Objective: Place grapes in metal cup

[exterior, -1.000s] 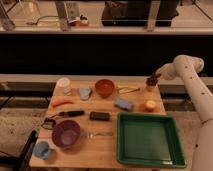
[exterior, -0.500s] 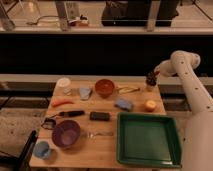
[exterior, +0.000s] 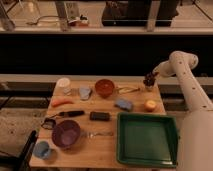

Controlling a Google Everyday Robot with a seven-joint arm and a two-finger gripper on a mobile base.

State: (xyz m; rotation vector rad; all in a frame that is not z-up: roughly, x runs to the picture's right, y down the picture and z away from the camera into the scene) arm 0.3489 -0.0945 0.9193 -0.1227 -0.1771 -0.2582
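Note:
My gripper (exterior: 149,79) is at the back right corner of the wooden table (exterior: 105,150), at the end of the white arm (exterior: 180,65) that comes in from the right. It is shut on the grapes (exterior: 148,81), a small dark reddish clump at its tip. The grapes hang just above the metal cup (exterior: 148,88), a small dull cup by the table's back edge that is partly hidden by the gripper and grapes. I cannot tell if the grapes touch the cup's rim.
A round orange fruit (exterior: 150,105) lies in front of the cup, with a blue sponge (exterior: 123,104) to its left. An orange bowl (exterior: 105,87), a white cup (exterior: 63,83), a carrot (exterior: 62,102), a purple bowl (exterior: 66,133), a light blue cup (exterior: 42,149) and a green tray (exterior: 146,139) share the table.
The gripper with the grapes has shifted slightly left, towards the spot above the metal cup. Nothing else on the table has moved.

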